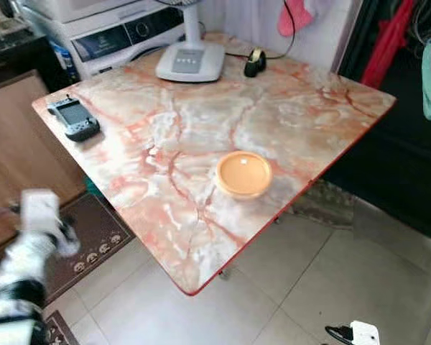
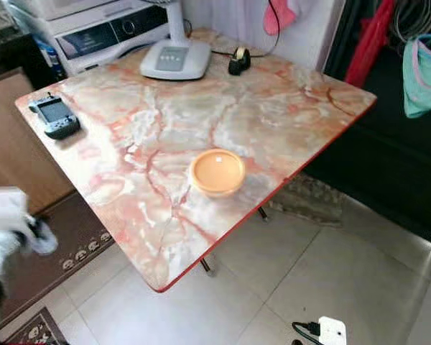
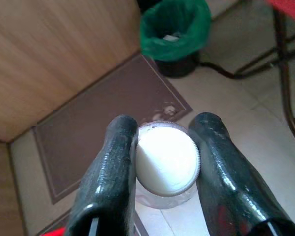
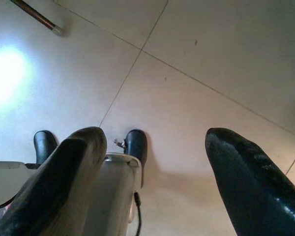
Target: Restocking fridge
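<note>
— What is your left gripper holding?

— It pinches a white-capped jar, possibly a clear one, high above the brown mat beside the marble table.

— And your right gripper?

— Fingers spread, nothing between them, above the tiled floor. An orange bowl sits on the table.

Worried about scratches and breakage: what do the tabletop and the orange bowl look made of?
Tabletop: seems marble or a marble-look laminate, glossy, with red veins and a thin red edge. Bowl: probably plastic, smooth, evenly orange, slightly shiny.
</note>
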{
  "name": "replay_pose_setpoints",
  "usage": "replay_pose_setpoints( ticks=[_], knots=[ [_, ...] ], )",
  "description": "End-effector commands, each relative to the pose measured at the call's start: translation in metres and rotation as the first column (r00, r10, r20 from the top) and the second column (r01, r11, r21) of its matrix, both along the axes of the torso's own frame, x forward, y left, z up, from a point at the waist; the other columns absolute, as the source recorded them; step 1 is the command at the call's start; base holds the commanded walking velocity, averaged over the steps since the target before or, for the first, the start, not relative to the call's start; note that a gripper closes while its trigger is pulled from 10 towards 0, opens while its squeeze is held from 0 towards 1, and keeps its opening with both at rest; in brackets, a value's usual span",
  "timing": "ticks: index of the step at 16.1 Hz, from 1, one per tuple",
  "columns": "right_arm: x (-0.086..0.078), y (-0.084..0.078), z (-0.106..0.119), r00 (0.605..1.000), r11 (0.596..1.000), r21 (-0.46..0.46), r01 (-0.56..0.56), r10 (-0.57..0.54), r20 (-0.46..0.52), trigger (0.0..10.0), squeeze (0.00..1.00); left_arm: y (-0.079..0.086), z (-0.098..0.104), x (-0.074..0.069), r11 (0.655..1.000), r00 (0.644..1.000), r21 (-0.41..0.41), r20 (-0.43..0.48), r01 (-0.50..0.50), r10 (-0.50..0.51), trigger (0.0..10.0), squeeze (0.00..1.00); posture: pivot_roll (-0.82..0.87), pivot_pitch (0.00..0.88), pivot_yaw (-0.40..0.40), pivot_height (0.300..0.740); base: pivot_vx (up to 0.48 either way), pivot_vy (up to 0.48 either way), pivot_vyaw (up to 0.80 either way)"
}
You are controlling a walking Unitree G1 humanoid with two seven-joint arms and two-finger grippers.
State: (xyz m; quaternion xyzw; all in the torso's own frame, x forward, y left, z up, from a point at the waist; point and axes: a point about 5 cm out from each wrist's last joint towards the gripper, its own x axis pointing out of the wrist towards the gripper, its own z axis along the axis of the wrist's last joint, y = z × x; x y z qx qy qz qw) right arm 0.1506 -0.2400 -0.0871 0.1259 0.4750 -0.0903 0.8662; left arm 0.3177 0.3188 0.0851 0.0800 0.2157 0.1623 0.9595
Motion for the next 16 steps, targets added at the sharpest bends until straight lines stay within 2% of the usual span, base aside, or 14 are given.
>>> replay_pose_setpoints(
  ticks=[1, 4, 6, 7, 9, 11, 13, 14, 16],
  knots=[
    [-0.005, 0.0, -0.002, 1.0, 1.0, -0.002, 0.001, -0.001, -0.016, 10.0, 0.0, -0.005, -0.011, -0.004, 1.0, 1.0, 0.009, -0.021, 0.022, -0.022, 10.0, 0.0, 0.2, 0.039, 0.012, 0.74, 0.0, 0.0, 0.0],
    [-0.006, 0.0, -0.002, 1.0, 1.0, -0.001, 0.002, -0.002, -0.014, 10.0, 0.0, -0.029, -0.047, -0.018, 0.998, 0.993, -0.035, -0.102, 0.053, -0.056, 10.0, 0.0, 0.19, 0.024, 0.01, 0.74, 0.0, 0.0, 0.0],
    [-0.005, 0.0, -0.002, 1.0, 1.0, -0.001, 0.003, -0.003, -0.012, 10.0, 0.0, -0.046, -0.07, -0.03, 0.993, 0.976, 0.0, -0.185, 0.114, -0.112, 10.0, 0.0, 0.19, 0.026, 0.005, 0.74, 0.0, 0.0, 0.0],
    [-0.005, -0.001, -0.002, 1.0, 1.0, -0.001, 0.002, -0.002, -0.013, 10.0, 0.0, -0.049, -0.079, -0.036, 0.996, 0.977, -0.06, -0.203, 0.061, -0.072, 10.0, 0.0, 0.19, 0.031, 0.001, 0.74, 0.0, 0.0, 0.0],
    [-0.005, -0.001, -0.001, 1.0, 1.0, -0.005, -0.002, 0.002, -0.016, 10.0, 0.0, -0.056, -0.087, -0.043, 0.994, 0.975, -0.056, -0.197, 0.091, -0.1, 10.0, 0.0, 0.21, 0.03, -0.007, 0.74, 0.0, 0.0, 0.0],
    [-0.004, -0.001, -0.001, 1.0, 1.0, -0.006, -0.005, 0.005, -0.018, 10.0, 0.0, -0.063, -0.107, -0.06, 0.988, 0.964, -0.157, -0.261, -0.002, -0.04, 10.0, 0.0, 0.19, 0.029, -0.008, 0.74, 0.0, 0.0, 0.0],
    [-0.004, -0.002, -0.001, 1.0, 1.0, -0.004, -0.003, 0.003, -0.015, 10.0, 0.0, -0.075, -0.115, -0.066, 0.986, 0.951, -0.137, -0.28, 0.093, -0.128, 10.0, 0.0, 0.18, 0.024, -0.014, 0.74, 0.0, 0.0, 0.0],
    [-0.003, -0.002, -0.001, 1.0, 1.0, -0.006, -0.004, 0.004, -0.014, 10.0, 0.0, -0.083, -0.123, -0.074, 0.984, 0.928, -0.104, -0.331, 0.147, -0.174, 10.0, 0.0, 0.17, 0.016, -0.023, 0.74, 0.0, 0.0, 0.0],
    [-0.003, -0.002, 0.0, 1.0, 1.0, -0.004, 0.002, -0.002, -0.01, 10.0, 0.0, -0.088, -0.13, -0.082, 0.987, 0.927, -0.133, -0.349, 0.096, -0.137, 10.0, 0.0, 0.16, 0.011, -0.025, 0.74, 0.0, 0.0, 0.0]
  ],
)
